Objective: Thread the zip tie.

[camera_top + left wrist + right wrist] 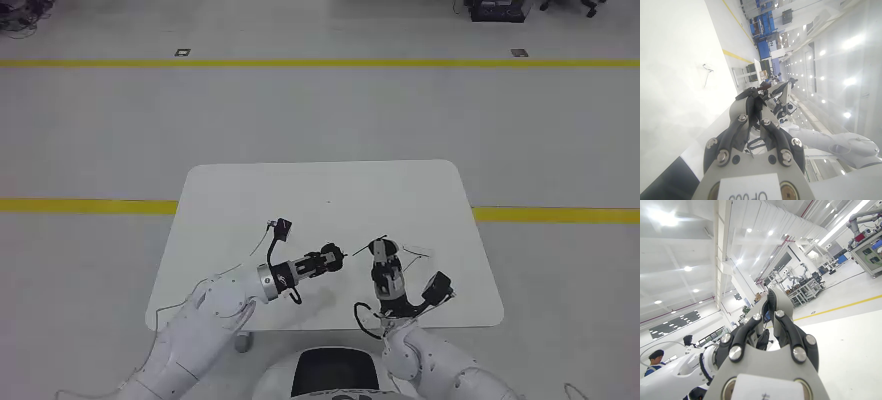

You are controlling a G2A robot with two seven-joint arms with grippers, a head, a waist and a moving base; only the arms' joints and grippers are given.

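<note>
Above the table [300,190], left claw [338,258] and right claw [378,244] each pinch a separate black zip tie [360,249].

White rounded table [330,185], 1 thin dark strip [710,70] flat toward its right side.

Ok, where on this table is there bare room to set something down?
The far half of the table is bare, from its far edge down to the grippers, corner to corner. It is crowded at the near edge: the left gripper and right gripper meet there, each shut on its own zip tie, with a thin loose strip lying beside them.
</note>
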